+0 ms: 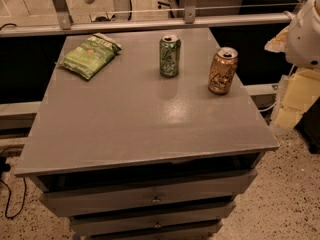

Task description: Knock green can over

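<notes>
Grey cabinet top (140, 114) — your green can (169, 56) stands upright, pale markings; orange-gold can (222, 70) right, snack bag (90, 55) left — gripper at the right edge, open and empty.

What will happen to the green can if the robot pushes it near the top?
It would probably tip easily: the green can stands upright, tall and narrow. Its top looks opened, so it may be light. Once down, its round side could roll on the flat tabletop. The gripper is in view at the right edge.
</notes>
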Controlling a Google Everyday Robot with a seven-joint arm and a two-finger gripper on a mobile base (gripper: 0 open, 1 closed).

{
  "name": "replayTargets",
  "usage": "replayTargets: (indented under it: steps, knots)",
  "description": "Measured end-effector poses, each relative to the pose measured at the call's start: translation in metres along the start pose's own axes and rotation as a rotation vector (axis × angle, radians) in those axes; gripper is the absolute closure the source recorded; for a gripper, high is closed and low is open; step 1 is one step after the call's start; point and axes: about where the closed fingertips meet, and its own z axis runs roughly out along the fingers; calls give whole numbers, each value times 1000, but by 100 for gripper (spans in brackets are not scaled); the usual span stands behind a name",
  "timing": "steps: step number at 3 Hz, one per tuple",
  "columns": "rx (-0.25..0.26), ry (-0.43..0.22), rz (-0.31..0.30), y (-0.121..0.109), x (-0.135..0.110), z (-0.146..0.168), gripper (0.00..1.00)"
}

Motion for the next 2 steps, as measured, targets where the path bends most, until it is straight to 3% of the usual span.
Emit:
replayTargets:
  steps: [1, 2]
  knots:
    - [0, 0, 0, 0, 0, 0, 0]
    - [5, -47, -5, -8, -3, 6, 0]
